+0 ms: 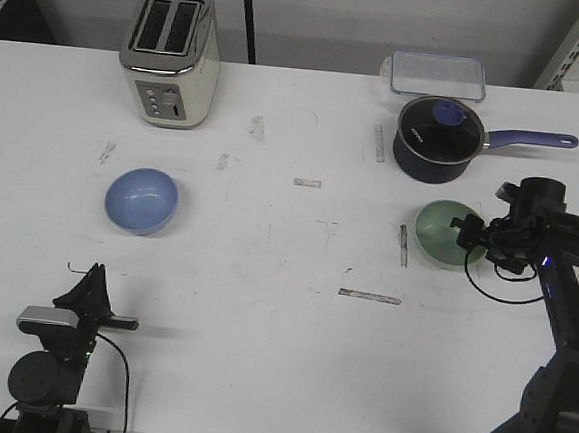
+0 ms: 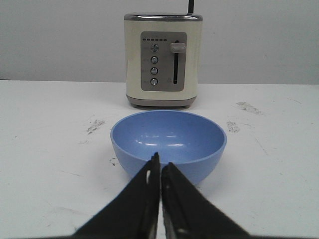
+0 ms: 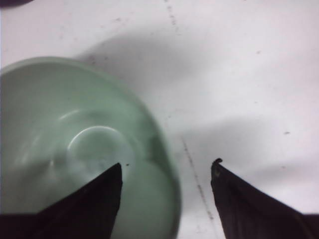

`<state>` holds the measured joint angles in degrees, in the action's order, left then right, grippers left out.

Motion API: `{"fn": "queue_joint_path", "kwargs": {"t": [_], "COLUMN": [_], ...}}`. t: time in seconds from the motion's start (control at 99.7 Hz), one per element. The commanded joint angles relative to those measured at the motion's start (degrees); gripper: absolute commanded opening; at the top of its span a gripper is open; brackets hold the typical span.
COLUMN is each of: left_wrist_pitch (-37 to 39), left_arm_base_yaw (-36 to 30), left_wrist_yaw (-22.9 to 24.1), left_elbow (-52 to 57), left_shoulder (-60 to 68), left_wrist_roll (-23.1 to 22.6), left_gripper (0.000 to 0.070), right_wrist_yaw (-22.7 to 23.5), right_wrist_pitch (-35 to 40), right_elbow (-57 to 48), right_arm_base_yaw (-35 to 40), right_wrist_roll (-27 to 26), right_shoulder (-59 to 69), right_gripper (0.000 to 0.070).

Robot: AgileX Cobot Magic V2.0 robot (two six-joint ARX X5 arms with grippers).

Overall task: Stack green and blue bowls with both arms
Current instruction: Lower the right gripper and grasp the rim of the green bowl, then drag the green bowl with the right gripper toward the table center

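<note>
Right pincer (image 3: 167,169) spread wide, straddling green bowl (image 3: 65,149) rim. Left pincer (image 2: 160,164) pressed together, empty, near blue bowl (image 2: 168,142).

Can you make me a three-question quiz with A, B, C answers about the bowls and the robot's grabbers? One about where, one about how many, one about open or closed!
1. What stands behind the blue bowl?
A. a toaster
B. a saucepan
C. a cup

2. How many bowls are on the table?
A. one
B. two
C. four

3. How is the right gripper?
A. shut on the saucepan handle
B. shut tight with nothing in it
C. open, with the green bowl's rim between its fingers

Answers:
1 A: the cream toaster sits behind the blue bowl, and the left wrist view shows it right past the bowl.
2 B: only the blue bowl and the green bowl are there.
3 C: the right wrist view shows one finger over the bowl's inside, the other outside, with a wide gap between them.
</note>
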<state>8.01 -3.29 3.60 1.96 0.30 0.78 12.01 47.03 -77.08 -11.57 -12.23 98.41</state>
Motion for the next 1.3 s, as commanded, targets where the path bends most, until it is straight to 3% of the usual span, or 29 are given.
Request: {"fn": "queue_joint_path", "kwargs": {"t": [0.0, 0.221, 0.732, 0.913, 1.074, 1.294], "left_wrist_pitch": [0.7, 0.7, 0.7, 0.7, 0.7, 0.7], "left_arm_base_yaw": [-0.1, -0.1, -0.1, -0.1, -0.1, -0.1], "left_wrist_yaw": [0.0, 0.0, 0.0, 0.0, 0.0, 0.0], "left_elbow": [-1.2, -1.2, -1.2, -1.2, -1.2, -1.2], "left_shoulder": [-0.1, -0.1, -0.1, -0.1, -0.1, -0.1], "left_wrist_roll": [-0.1, -0.1, -0.1, -0.1, -0.1, -0.1], "left_gripper": [0.0003, 0.0003, 0.0003, 0.0003, 0.0003, 0.0003], "right_wrist_yaw": [0.0, 0.0, 0.2, 0.3, 2.6, 3.6], "right_wrist_pitch": [-0.4, -1.0, -2.0, -2.3, -2.6, -8.7], "right_elbow": [-0.5, -0.5, -0.5, -0.5, -0.5, -0.5], "right_arm_base_yaw": [0.4, 1.0, 4.6, 10.5, 17.4, 29.0], "right_wrist_roll": [0.5, 0.5, 0.0, -0.5, -4.2, -9.1], "right_shoulder": [1.9, 2.6, -1.9, -4.1, -4.1, -4.1], "right_gripper": [0.0311, 0.0006, 0.0006, 0.0006, 0.0006, 0.0006]}}
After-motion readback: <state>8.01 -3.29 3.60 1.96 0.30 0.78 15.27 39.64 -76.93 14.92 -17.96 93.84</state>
